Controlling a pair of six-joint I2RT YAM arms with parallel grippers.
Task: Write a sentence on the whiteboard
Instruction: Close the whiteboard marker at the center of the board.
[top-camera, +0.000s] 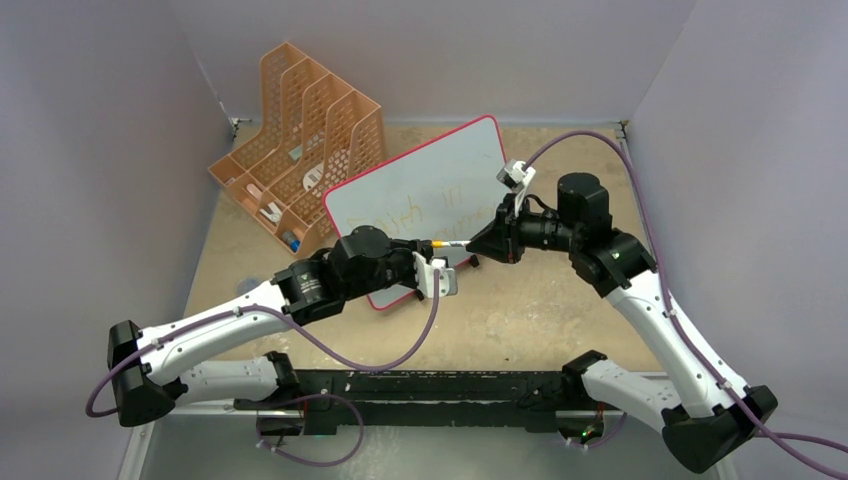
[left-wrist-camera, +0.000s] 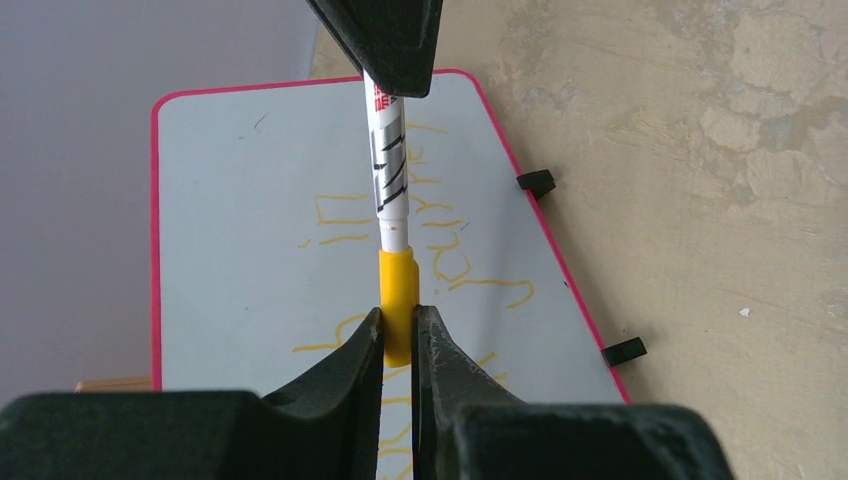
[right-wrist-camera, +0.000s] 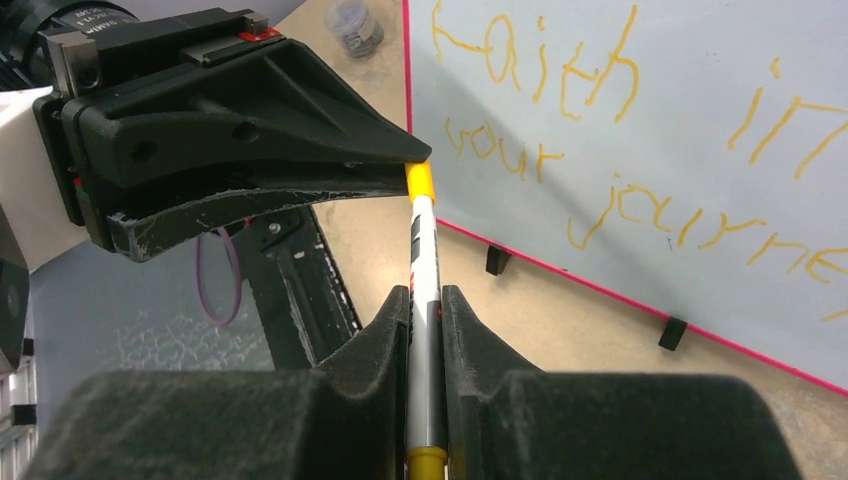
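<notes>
Top external view: the whiteboard (top-camera: 430, 175), red-framed, lies slanted on the tan surface (top-camera: 520, 310) just past the middle, with an orange file rack (top-camera: 300, 160) touching it at its 10 o'clock. Over the board's 5 o'clock edge the two arms meet tip to tip around a slim marker (top-camera: 452, 243). In the left wrist view, the left fingers (left-wrist-camera: 355, 360) are clenched on the marker's yellow cap (left-wrist-camera: 399, 290), and the white barrel runs away toward 12 o'clock into the other arm's grip. In the right wrist view, the right fingers (right-wrist-camera: 385, 340) are clamped on the barrel, with the capped end pointing to 12 o'clock. The sentence (right-wrist-camera: 600, 150) is there on the board in thin yellow strokes and reads "Faith in your journey": the first two words on the top line, "your" below them, and "journey" lower and toward 3 o'clock. The board's small black feet (right-wrist-camera: 497, 260) show along its near edge. The writing itself looks finished. What seems left is seating the cap, and whether it is pressed fully home cannot be told, then putting the marker down.
</notes>
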